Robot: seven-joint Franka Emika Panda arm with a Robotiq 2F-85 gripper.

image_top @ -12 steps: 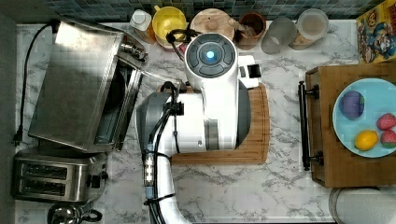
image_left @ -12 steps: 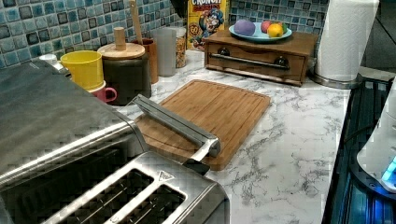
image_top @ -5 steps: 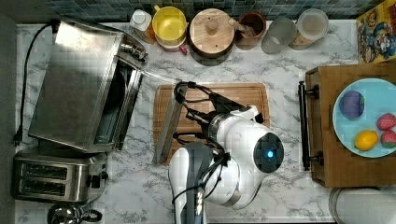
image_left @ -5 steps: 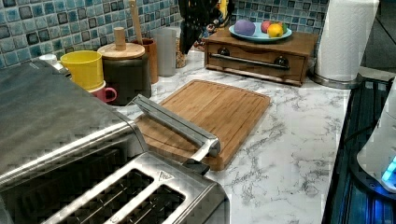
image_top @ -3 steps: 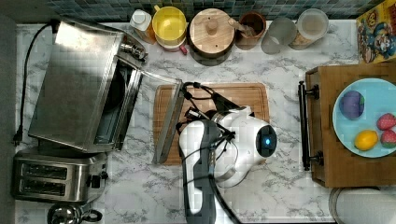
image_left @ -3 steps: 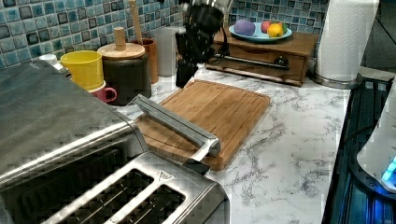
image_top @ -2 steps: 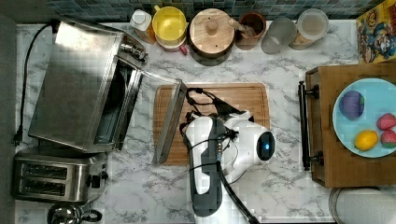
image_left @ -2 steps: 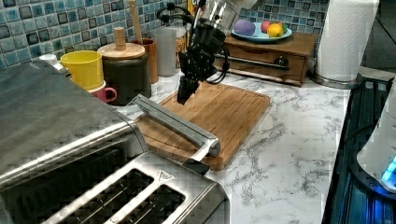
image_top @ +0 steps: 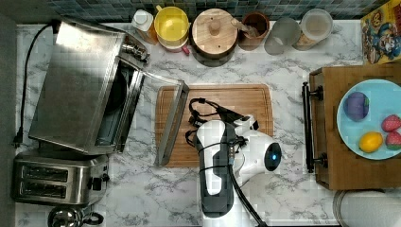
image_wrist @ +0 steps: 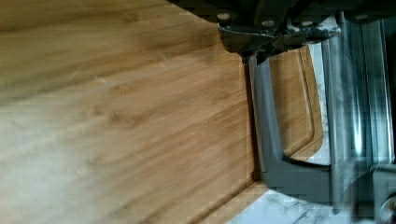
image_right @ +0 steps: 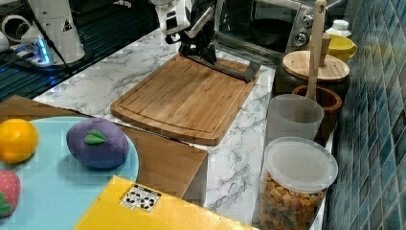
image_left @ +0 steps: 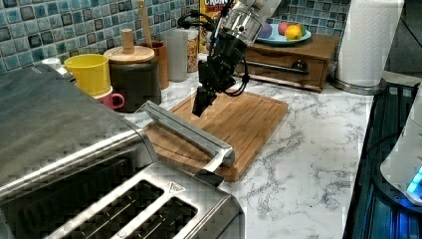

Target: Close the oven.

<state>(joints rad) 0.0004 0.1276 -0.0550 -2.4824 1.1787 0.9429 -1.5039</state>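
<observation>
Wooden cutting board (image_top: 246,101); yellow mug (image_top: 171,24); two-slot toaster (image_top: 56,178)

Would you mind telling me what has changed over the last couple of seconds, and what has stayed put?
The arm moved lower over the cutting board, and the tool has come down close to the door handle. Nothing has been grasped. The door remains open, lying on the board; the toaster, jars and fruit plate are unmoved.
</observation>
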